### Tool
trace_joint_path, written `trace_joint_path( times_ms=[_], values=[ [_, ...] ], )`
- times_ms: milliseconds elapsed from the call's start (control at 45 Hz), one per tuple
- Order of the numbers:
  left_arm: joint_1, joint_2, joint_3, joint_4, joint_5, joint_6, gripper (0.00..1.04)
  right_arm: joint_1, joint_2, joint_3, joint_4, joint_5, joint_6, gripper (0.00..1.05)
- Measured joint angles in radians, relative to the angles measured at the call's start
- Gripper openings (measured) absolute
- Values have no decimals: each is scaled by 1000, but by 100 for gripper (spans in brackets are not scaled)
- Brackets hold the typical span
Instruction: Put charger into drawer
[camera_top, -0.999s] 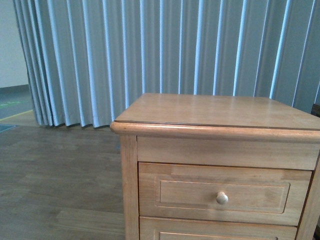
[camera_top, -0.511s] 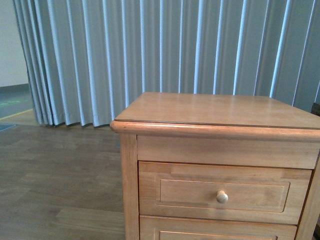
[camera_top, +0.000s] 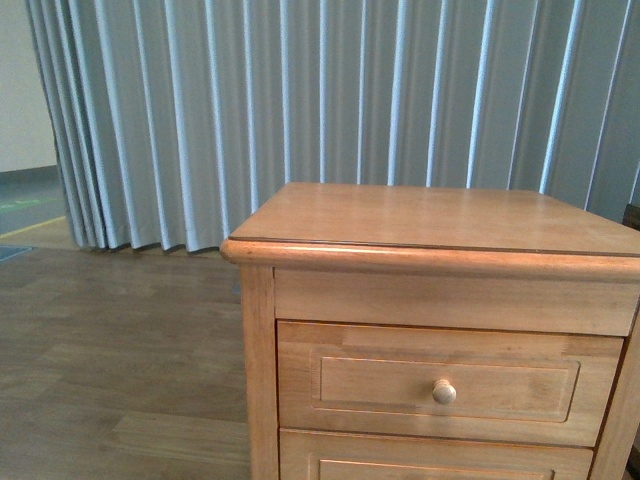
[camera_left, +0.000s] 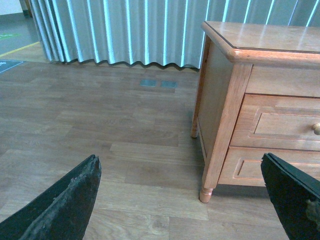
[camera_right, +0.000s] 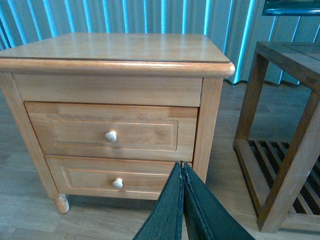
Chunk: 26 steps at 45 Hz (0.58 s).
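Observation:
The charger is not in any view. The drawer (camera_top: 380, 385) is the upper one of a light wooden cabinet, and it is closed, with a round pale knob (camera_top: 444, 391). It also shows in the right wrist view as the drawer (camera_right: 145, 132) and at the edge of the left wrist view as the drawer (camera_left: 280, 125). My left gripper (camera_left: 182, 200) is open and empty above the floor, off the cabinet's side. My right gripper (camera_right: 181, 166) is shut with nothing in it, in front of the cabinet's lower corner. Neither arm appears in the front view.
The cabinet's top (camera_top: 430, 215) is bare. A lower drawer (camera_right: 150, 175) with a similar knob sits under the upper one. A dark wooden slatted stand (camera_right: 285, 125) is beside the cabinet. A grey curtain (camera_top: 300, 100) hangs behind, over wood flooring (camera_left: 100, 125).
The cabinet sits a few pixels higher in the front view; nothing else differs.

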Motion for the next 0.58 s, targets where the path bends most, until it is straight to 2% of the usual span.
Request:
trace_joint_path(
  times_ms=[311, 355, 511, 577],
  values=[
    [0, 0, 0, 0, 0, 0, 99, 0, -1, 0, 0, 0, -1, 3],
    [0, 0, 0, 0, 0, 0, 99, 0, -1, 0, 0, 0, 0, 10],
    [0, 0, 0, 0, 0, 0, 99, 0, -1, 0, 0, 0, 0, 47],
    [0, 0, 0, 0, 0, 0, 99, 0, -1, 0, 0, 0, 0, 58]
  ],
)
